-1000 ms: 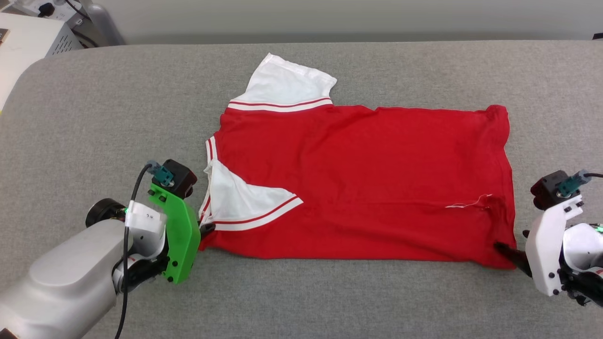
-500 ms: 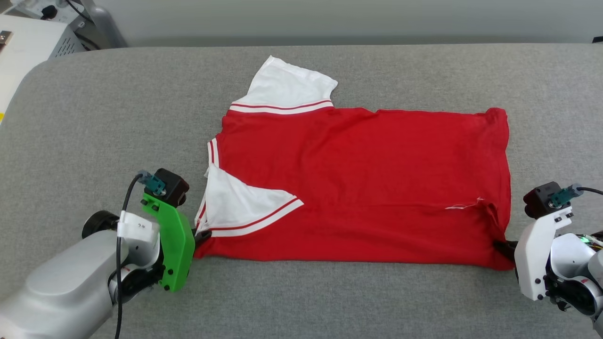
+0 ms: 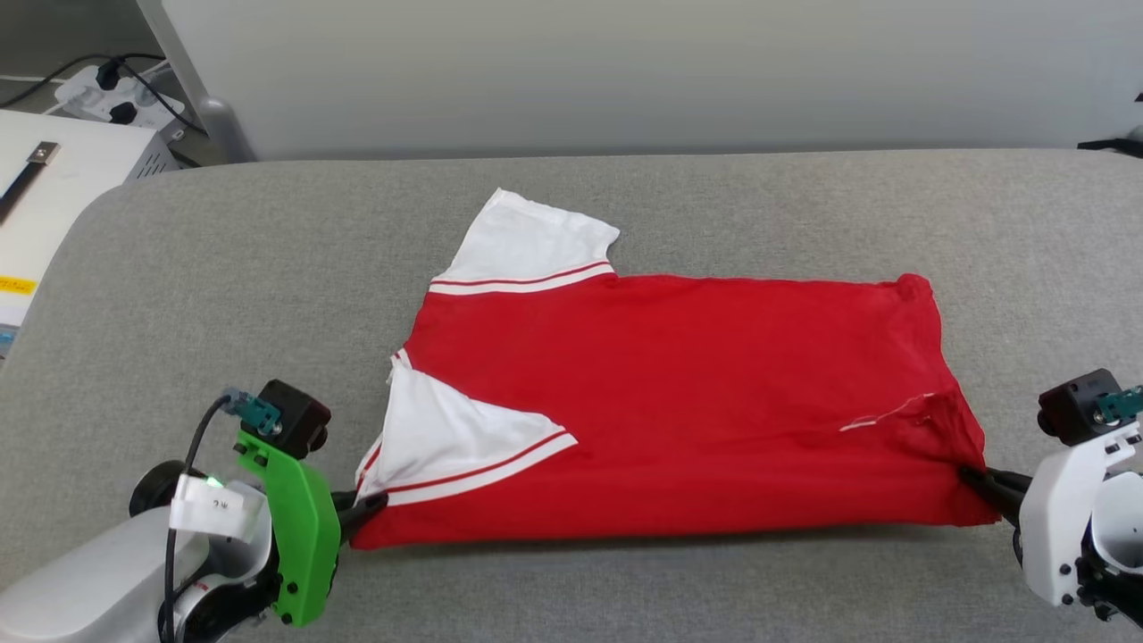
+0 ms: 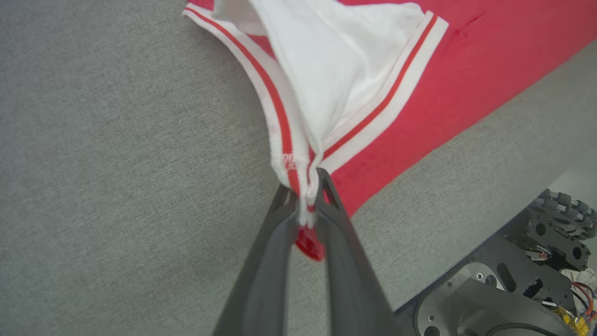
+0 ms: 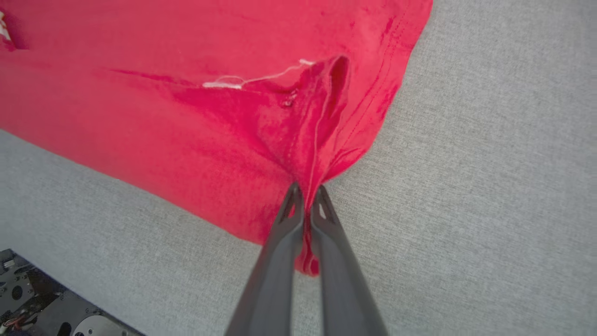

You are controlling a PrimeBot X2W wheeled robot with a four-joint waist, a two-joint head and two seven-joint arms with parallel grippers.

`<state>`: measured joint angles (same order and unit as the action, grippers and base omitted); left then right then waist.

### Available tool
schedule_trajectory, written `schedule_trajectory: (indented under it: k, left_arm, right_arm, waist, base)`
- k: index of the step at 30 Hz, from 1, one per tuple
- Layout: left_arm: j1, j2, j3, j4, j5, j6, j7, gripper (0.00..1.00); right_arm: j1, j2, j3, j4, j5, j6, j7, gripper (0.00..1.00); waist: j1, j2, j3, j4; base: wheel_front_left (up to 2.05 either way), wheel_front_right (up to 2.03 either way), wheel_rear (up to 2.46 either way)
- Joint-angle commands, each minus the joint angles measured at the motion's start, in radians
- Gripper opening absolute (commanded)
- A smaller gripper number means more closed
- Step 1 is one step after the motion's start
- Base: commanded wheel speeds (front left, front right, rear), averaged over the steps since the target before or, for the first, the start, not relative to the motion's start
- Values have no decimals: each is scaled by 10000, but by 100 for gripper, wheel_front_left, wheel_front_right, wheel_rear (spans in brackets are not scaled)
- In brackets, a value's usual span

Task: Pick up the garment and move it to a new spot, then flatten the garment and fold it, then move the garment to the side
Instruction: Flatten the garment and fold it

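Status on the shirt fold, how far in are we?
Done: the garment lies spread flat on the grey surface, near sleeve folded onto the red body. In hand: left gripper and right gripper, fingers shut on the garment's two near corners. Left: the far sleeve sticks out unfolded, no compact fold yet, and the move to the side.

Bright, even, diffuse light is falling from above in all three views, with no glare or hard highlights. The garment (image 3: pixel 679 402) is casting just a thin soft shadow along its near edge onto the grey surface (image 3: pixel 625 589). The head view is looking sharp, while the wrist views are bending slightly at the edges and the dark fingers (image 4: pixel 268 280) are going soft up close.
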<state>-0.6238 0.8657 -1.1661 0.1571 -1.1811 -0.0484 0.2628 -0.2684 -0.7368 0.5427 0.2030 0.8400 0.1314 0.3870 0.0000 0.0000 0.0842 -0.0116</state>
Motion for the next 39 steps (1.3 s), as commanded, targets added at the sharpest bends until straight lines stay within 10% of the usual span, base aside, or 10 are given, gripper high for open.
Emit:
schedule_trajectory:
  k: [1, 18, 19, 20, 21, 39]
  left_arm:
    - [223, 181, 3, -177, -111, 134, -94, 0]
    - [756, -223, -252, 669, -338, 419, -60, 0]
    - [757, -267, -254, 783, -328, 402, -96, 23]
    - [743, -290, -247, 874, -286, 388, -164, 75]
    - [727, -309, -190, 956, -293, 372, -277, 100]
    - [-2114, -49, 1139, 915, 1183, 540, -1538, 100]
  right_arm:
    - [292, -102, -155, -158, 50, -7, 0, 0]
    - [988, 667, -835, 258, -565, -7, 738, 2]
    - [981, 704, -816, 329, -600, -7, 688, 2]
    - [978, 756, -843, 392, -601, -7, 600, 59]
    - [978, 818, -895, 430, -596, -7, 460, 100]
    - [649, 2446, -3788, -1197, -3226, -7, -3808, 100]
  waist:
    - [0, 0, -71, 18]
    - [0, 0, 674, -168]
    - [0, 0, 681, -173]
    - [0, 0, 678, -176]
    - [0, 0, 662, -170]
    - [0, 0, 1086, -583]
  base:
    - [0, 0, 0]
    - [0, 0, 0]
    - [0, 0, 0]
    - [0, 0, 0]
    - [0, 0, 0]
    - [0, 0, 0]
